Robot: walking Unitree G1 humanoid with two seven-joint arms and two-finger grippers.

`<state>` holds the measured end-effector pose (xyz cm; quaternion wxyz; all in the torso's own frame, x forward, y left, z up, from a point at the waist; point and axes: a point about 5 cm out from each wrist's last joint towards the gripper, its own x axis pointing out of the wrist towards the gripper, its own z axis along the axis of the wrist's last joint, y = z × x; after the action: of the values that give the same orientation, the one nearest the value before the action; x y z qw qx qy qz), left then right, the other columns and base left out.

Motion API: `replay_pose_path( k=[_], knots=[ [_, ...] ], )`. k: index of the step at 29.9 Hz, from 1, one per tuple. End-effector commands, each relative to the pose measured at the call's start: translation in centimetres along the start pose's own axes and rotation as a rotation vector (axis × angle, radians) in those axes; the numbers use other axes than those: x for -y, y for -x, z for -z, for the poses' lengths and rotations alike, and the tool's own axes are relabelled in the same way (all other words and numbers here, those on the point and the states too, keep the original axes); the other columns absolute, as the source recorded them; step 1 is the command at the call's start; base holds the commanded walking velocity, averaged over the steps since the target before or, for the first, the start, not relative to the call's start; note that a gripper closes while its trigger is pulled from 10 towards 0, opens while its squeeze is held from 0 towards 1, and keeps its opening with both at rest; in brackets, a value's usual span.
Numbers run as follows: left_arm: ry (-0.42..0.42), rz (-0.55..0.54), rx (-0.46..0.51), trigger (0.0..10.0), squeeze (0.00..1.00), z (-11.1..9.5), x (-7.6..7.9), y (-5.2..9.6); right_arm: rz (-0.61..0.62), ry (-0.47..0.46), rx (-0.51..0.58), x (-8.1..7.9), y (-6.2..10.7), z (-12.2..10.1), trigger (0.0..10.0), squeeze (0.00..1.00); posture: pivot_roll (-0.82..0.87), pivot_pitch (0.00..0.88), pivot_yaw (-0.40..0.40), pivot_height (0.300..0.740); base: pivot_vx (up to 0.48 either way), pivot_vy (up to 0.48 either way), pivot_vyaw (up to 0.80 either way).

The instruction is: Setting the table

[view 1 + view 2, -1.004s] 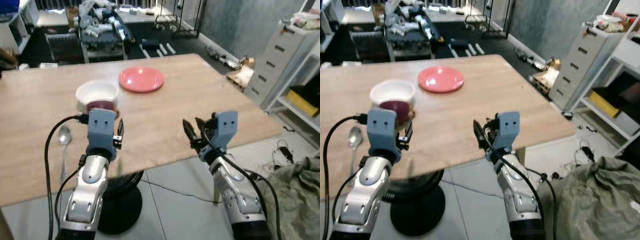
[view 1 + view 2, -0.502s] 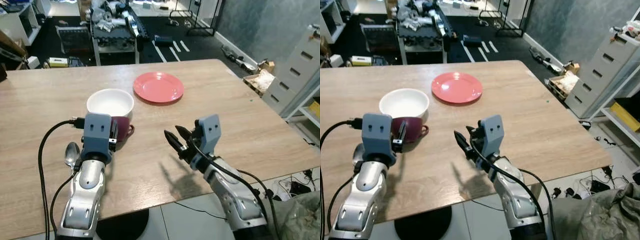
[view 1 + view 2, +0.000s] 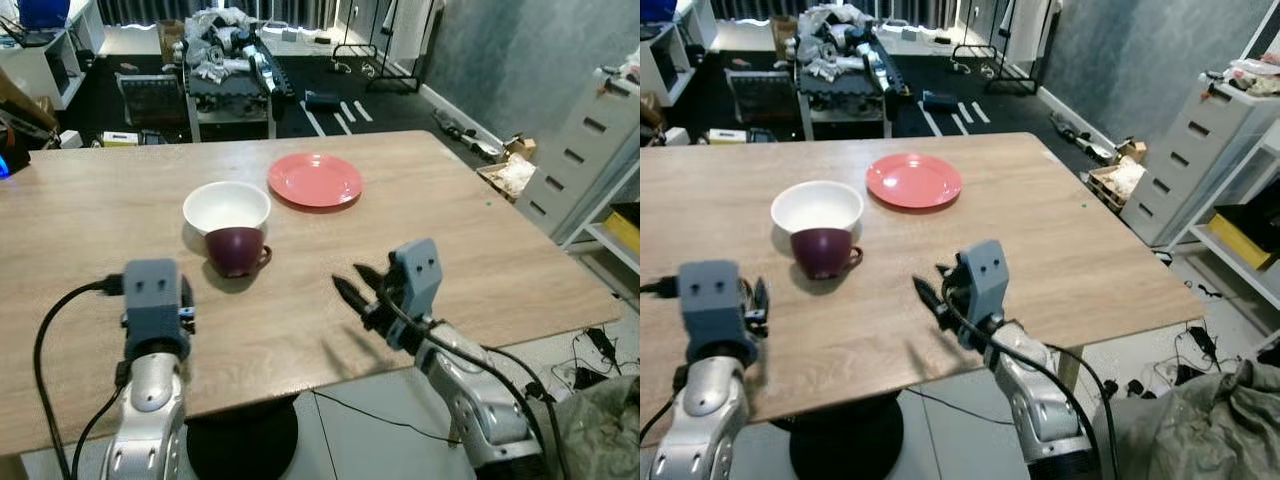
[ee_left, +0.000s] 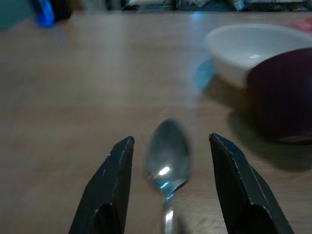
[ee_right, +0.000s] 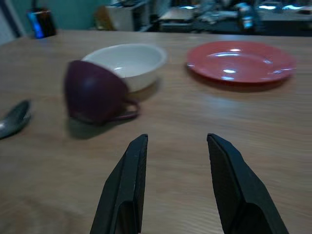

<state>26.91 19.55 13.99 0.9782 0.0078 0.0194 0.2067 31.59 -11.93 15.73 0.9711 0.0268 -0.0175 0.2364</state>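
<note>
On the wooden table point(image 3: 470, 230) lie a pink plate point(image 3: 314, 180), a white bowl point(image 3: 226, 205) and a maroon cup point(image 3: 238, 250) tipped against the bowl's near side. My left gripper point(image 4: 170, 140) is low over the table near its front left edge, open. A metal spoon point(image 4: 168, 158) lies on the wood between its fingers point(image 4: 111, 187), apart from both. My right gripper point(image 3: 350, 290) hovers open over bare wood right of the cup, pointing towards it. The right wrist view shows the cup point(image 5: 95, 97), the bowl point(image 5: 127, 61), the plate point(image 5: 241, 61) and the spoon point(image 5: 14, 119).
The table's front edge runs just under both wrists, with a black round-based object point(image 3: 245, 440) on the tiled floor below. A grey drawer unit point(image 3: 590, 140) stands to the right, a heap of cloth point(image 3: 600, 430) lies at the lower right, and a cluttered cart point(image 3: 230, 60) stands behind the table.
The camera has shifted. My left gripper has drawn back from beside the cup towards the front left edge, uncovering the cup. The right gripper keeps its place and stays open.
</note>
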Motion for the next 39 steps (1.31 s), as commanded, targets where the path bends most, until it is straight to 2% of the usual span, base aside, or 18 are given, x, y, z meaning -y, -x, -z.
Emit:
replay_pose_path(
  k=[1,2,6,9,13,17,20,25,28,34,39],
  knots=[
    [0.035,-0.039,-0.069,10.0,0.0,1.0,-0.8,-0.1,0.084,0.003,0.004,1.2,0.1,0.1,10.0,0.0,0.04,0.0,-0.006,0.74,0.0,0.0,0.0],
    [0.065,-0.029,-0.103,10.0,0.0,1.5,-1.3,-0.6,0.16,0.01,0.014,2.3,0.2,-0.1,10.0,0.0,0.04,0.0,-0.004,0.74,0.0,0.0,0.0],
    [0.086,0.033,-0.173,10.0,0.0,2.1,-1.8,-1.3,0.241,0.022,0.034,3.5,0.4,-0.6,10.0,0.0,0.04,0.0,-0.002,0.74,0.0,0.0,0.0],
    [0.075,0.106,-0.22,10.0,0.0,2.5,-1.9,-1.5,0.278,0.029,0.041,4.0,0.6,-0.7,10.0,0.0,0.03,0.0,0.0,0.74,0.0,0.0,0.0],
    [0.055,0.188,-0.233,10.0,0.0,2.5,-1.9,-1.8,0.308,0.031,0.046,4.4,0.8,-0.6,10.0,0.0,0.03,0.0,0.003,0.74,0.0,0.0,0.0],
    [0.031,0.277,-0.273,10.0,0.0,2.9,-1.4,-1.3,0.31,0.028,0.049,4.1,0.7,-0.4,10.0,0.0,0.03,0.0,0.007,0.74,0.0,0.0,0.0],
    [0.036,0.299,-0.294,10.0,0.0,3.2,-1.2,-0.9,0.31,0.027,0.049,4.1,0.7,-0.4,10.0,0.0,0.03,0.0,0.006,0.74,0.0,0.0,0.0],
    [0.074,0.301,-0.342,10.0,0.0,4.0,-0.6,0.0,0.3,0.027,0.043,3.9,0.7,-0.3,10.0,0.0,0.02,0.0,-0.004,0.74,0.0,0.0,0.0],
    [0.115,0.259,-0.418,10.0,0.0,5.5,0.1,0.8,0.287,0.033,0.042,3.8,0.5,-0.5,10.0,0.0,0.01,0.0,-0.013,0.74,0.0,0.0,0.0],
    [0.143,0.244,-0.464,10.0,0.0,6.3,1.0,0.1,0.282,0.035,0.045,3.7,0.4,-0.7,10.0,0.0,0.0,0.0,-0.01,0.74,0.0,0.0,0.0],
    [0.17,0.33,-0.42,10.0,0.0,5.0,2.8,-1.7,0.277,0.029,0.051,3.3,0.4,-0.7,10.0,0.0,0.0,0.0,-0.008,0.74,0.0,0.0,0.0]
  ],
)
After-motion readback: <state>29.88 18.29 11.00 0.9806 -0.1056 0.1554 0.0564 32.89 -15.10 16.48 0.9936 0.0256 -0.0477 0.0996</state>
